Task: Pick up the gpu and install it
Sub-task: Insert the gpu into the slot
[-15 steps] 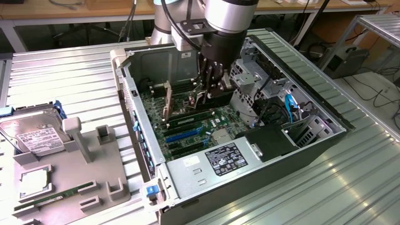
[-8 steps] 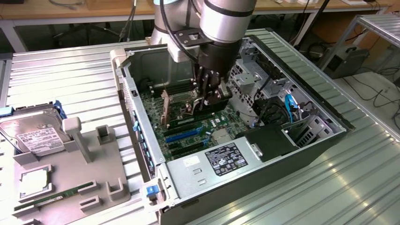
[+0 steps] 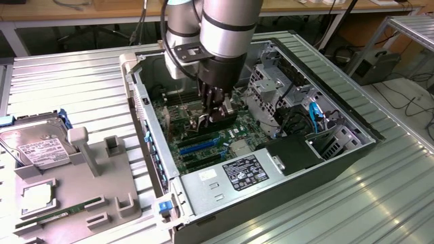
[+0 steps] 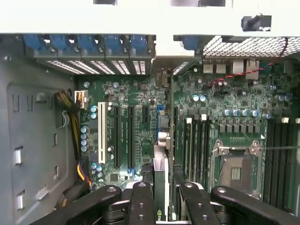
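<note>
Holding the thin dark gpu card (image 4: 161,187) clamped edge-down in our pincer (image 3: 213,116) above the green motherboard (image 4: 140,122), we risk jamming it if misaligned with the slot.

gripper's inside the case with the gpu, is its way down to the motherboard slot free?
Probably yes. The gripper holds the gpu edge-on just above the motherboard, and nothing visible lies between card and board.

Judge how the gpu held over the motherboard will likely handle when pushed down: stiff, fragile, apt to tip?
The gpu is a thin flat board held on edge in the end effector, so it probably stays stiff. Standing that narrow, it could tilt sideways if pushed unevenly. The motherboard below carries dense small parts, so hard pressing looks risky.
</note>
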Controlling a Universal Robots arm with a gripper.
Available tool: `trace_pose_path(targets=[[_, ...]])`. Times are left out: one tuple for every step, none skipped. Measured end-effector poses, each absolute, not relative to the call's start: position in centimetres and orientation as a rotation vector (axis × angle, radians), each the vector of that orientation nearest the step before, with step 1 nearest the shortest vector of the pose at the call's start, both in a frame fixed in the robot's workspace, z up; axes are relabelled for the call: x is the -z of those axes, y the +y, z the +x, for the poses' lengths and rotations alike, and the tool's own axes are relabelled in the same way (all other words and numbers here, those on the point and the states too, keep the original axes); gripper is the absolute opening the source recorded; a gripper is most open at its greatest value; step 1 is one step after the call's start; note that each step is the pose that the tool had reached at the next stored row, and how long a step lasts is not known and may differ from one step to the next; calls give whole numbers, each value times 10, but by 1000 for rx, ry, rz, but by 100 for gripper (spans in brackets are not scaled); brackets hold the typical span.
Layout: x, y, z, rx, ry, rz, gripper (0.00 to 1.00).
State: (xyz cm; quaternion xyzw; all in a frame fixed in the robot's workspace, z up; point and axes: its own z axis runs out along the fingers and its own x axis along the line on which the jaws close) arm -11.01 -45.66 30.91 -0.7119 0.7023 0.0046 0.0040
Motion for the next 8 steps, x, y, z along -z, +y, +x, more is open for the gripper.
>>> trace_pose_path(targets=[[-307,-457,-111,-14,2200,-2231,26],[-305,-457,-112,-13,2200,-2230,26],[-304,-457,-112,-13,2200,-2230,26],[-302,-457,-113,-13,2200,-2230,26],[-300,-457,-113,-12,2200,-2230,26],[-298,-457,-114,-12,2200,-2230,26],[-296,-457,-115,-12,2199,-2230,26],[-294,-457,-115,-12,2199,-2230,26]])
